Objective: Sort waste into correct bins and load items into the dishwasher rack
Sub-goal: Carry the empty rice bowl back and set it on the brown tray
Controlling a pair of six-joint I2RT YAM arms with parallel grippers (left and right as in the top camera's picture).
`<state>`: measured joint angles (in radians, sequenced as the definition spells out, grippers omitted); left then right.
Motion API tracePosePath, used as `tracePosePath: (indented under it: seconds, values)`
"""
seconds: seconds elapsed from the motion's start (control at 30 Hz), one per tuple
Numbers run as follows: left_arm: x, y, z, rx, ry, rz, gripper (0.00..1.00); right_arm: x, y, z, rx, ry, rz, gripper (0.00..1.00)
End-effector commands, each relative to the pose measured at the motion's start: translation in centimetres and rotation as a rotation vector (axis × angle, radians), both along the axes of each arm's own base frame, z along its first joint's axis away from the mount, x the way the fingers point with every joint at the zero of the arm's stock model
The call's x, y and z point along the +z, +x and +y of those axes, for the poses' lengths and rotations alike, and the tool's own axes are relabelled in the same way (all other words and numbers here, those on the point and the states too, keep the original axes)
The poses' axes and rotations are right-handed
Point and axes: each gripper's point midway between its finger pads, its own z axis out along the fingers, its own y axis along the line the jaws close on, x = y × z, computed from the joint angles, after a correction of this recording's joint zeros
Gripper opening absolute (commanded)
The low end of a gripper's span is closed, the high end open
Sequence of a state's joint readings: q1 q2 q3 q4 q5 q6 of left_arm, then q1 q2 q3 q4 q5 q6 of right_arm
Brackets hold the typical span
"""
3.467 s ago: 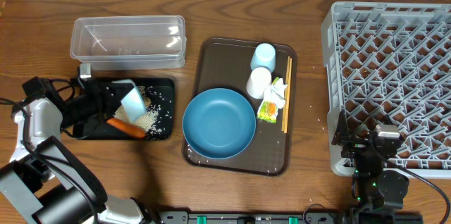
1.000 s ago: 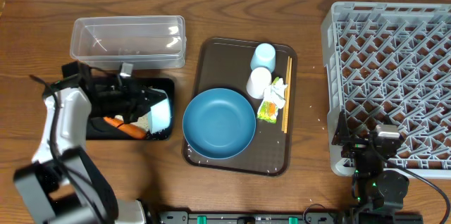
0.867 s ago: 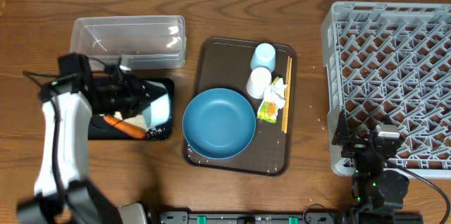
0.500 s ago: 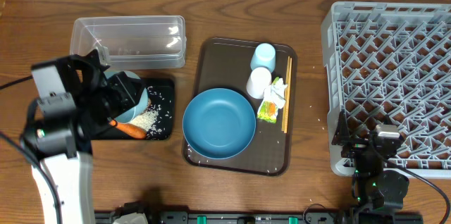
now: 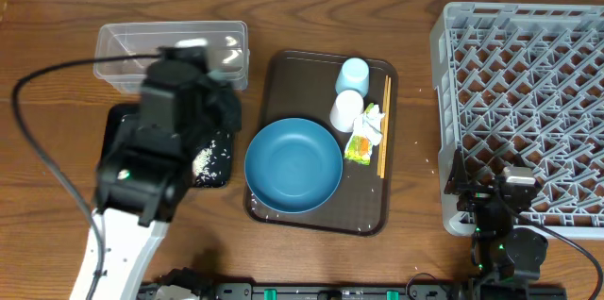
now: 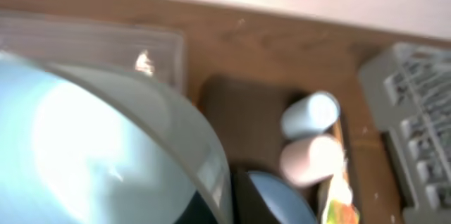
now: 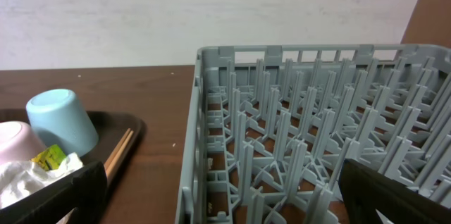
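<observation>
Your left claw (image 5: 203,92) has the bowl (image 6: 91,132) in its grip. The bowl fills the left of that wrist view, rim close to the lens, though from overhead the arm hides it. The arm hangs over the near edge of the tub (image 5: 123,41) and most of the black tray (image 5: 115,123), where loose rice (image 5: 202,158) shows at the right end (I can't see the carrot under the arm).

Your right claw (image 7: 224,192) is spread wide – one dark finger sits in each lower corner of its view – and it holds nothing, sitting at the near edge of the rack (image 5: 441,74).

On the brown tray (image 5: 280,66):
- The plate (image 5: 293,165) lies at the near left.
- The blue cup (image 5: 352,76) is at the far right, mouth down.
- The pink cup (image 5: 347,109) is just beside it.
- The tissue (image 5: 371,123) and wrapper (image 5: 358,147) are bunched against the pink cup.
- The chopsticks (image 5: 384,125) lie along the right rim – just beside that heap.
</observation>
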<state>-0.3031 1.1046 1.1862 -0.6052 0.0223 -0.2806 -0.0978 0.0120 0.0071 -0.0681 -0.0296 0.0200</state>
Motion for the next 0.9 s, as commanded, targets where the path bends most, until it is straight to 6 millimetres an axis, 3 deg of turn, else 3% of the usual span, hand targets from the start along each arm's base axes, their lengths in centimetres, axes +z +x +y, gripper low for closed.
tracePosePath:
  seconds: [0.0,0.17,0.43,0.63,0.87]
  values:
    - [0.4,1.6,-2.2,-0.043,0.032,-0.045,0.06,-0.1,0.0,-0.1,-0.005,-0.01,0.001,0.99]
    - [-1.4,4.3,-6.4,-0.139,0.057,-0.066,0.06,0.0,0.0,-0.1,-0.005,-0.01,0.0,0.99]
    - [-8.2,8.3,-12.7,-0.298,0.174,-0.06,0.06,-0.1,0.0,-0.1,-0.005,-0.01,0.001,0.99]
    - [-14.3,10.2,-14.0,-0.331,0.233,0.01,0.06,-0.1,0.0,-0.1,-0.005,-0.01,0.001,0.99]
    - [-18.2,11.0,-14.4,-0.345,0.262,0.057,0.06,-0.1,0.0,-0.1,-0.005,-0.01,0.001,0.99]
